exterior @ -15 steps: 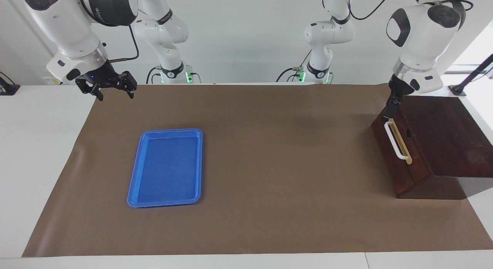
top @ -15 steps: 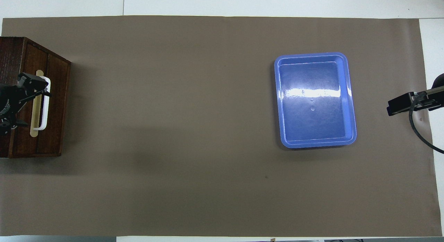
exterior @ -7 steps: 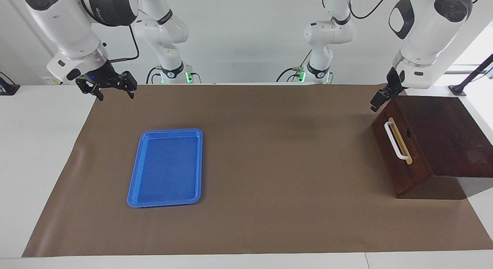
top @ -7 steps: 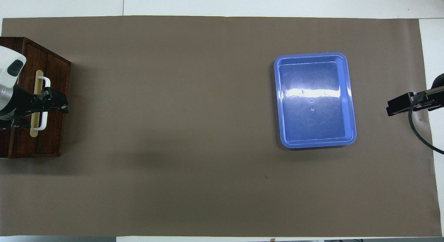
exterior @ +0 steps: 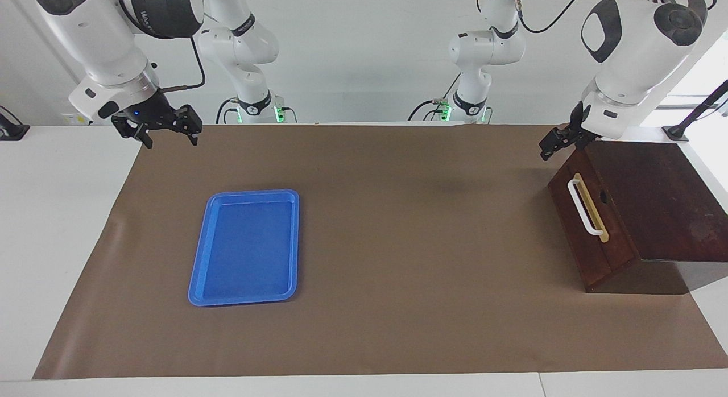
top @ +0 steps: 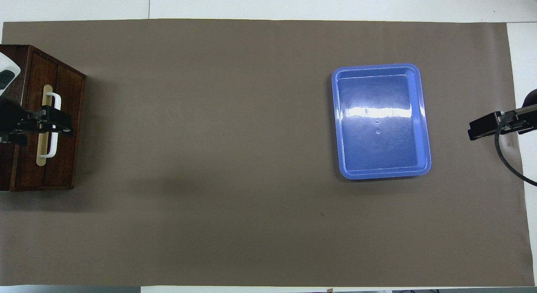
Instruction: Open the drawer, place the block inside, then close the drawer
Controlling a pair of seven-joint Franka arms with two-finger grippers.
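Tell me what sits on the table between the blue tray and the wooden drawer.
Nothing: between the blue tray and the drawer only bare brown paper cover shows. The overhead view shows this plainly; the facing view agrees.

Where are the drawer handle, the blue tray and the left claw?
drawer handle (exterior: 583,207): facing view, middle of the white bar.
blue tray (exterior: 245,247): facing view, bare floor of the tray.
left claw (exterior: 553,147): facing view, between its fingertips.
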